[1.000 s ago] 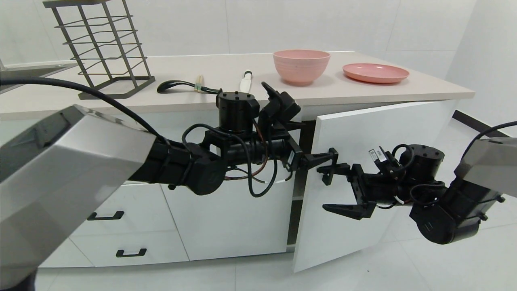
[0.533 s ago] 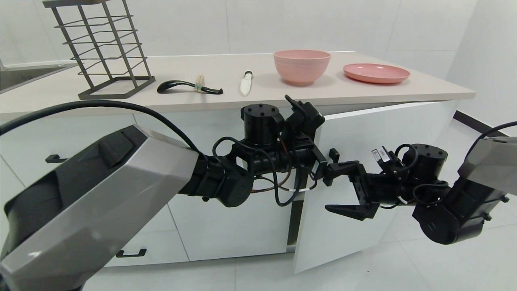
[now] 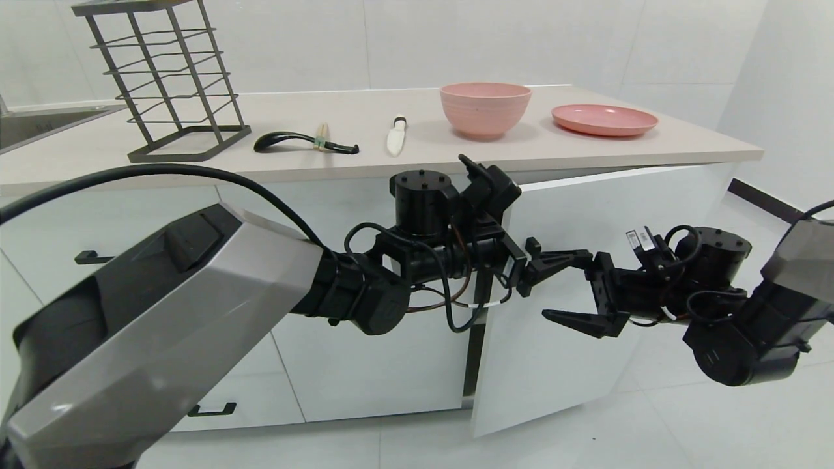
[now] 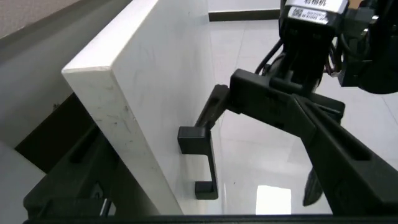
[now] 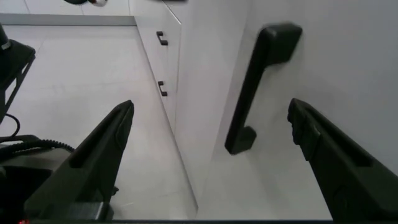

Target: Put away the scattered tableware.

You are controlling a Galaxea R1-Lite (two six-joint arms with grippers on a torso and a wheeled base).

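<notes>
On the countertop [image 3: 684, 153] stand a pink bowl [image 3: 485, 107] and a pink plate [image 3: 604, 119]. Farther left lie a white-bladed utensil [image 3: 395, 133], a black spoon [image 3: 287, 139] and chopsticks [image 3: 322, 135]. Below the counter a white cabinet door [image 3: 586, 215] stands ajar. My left gripper [image 3: 521, 270] is at the door's free edge, beside its black handle [image 4: 200, 162]. My right gripper [image 3: 568, 290] is open in front of the door, its fingers either side of the handle [image 5: 255, 87] without touching it. It also shows from the left wrist camera as the right gripper [image 4: 261, 149].
A dark wire rack [image 3: 166, 78] stands at the counter's back left, with a sink [image 3: 39, 124] beyond it. White drawers with black pulls [image 3: 210, 409] sit under the counter on the left. Open tiled floor [image 3: 651, 430] lies below and to the right of the door.
My left arm has shifted slightly right, keeping its gripper at the door's edge by the handle. My right gripper has shifted slightly right and stays open. The tableware has not moved.
</notes>
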